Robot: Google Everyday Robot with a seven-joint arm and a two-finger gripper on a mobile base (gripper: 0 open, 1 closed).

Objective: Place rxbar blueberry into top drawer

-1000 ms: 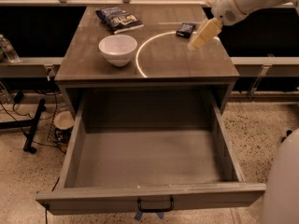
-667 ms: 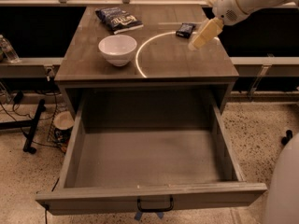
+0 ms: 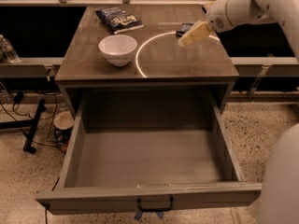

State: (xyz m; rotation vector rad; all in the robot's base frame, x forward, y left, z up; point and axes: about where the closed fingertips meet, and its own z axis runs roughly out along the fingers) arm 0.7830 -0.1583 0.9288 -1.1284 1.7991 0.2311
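Note:
The rxbar blueberry (image 3: 183, 29) is a small dark bar lying flat on the table top at the back right, partly hidden behind my gripper. My gripper (image 3: 184, 40) hangs from the white arm coming in from the upper right, just above and in front of the bar. The top drawer (image 3: 149, 160) is pulled fully open below the table top. Its grey interior holds nothing, and its black handle (image 3: 154, 205) shows on the front panel.
A white bowl (image 3: 117, 49) stands on the table top (image 3: 177, 62) at the left. A dark blue chip bag (image 3: 118, 18) lies behind it. A pale ring of light marks the top's middle. Cables and a stand sit on the floor left.
My gripper has moved a little to the left, closer over the rxbar blueberry. The bar, bowl, bag and drawer have not moved.

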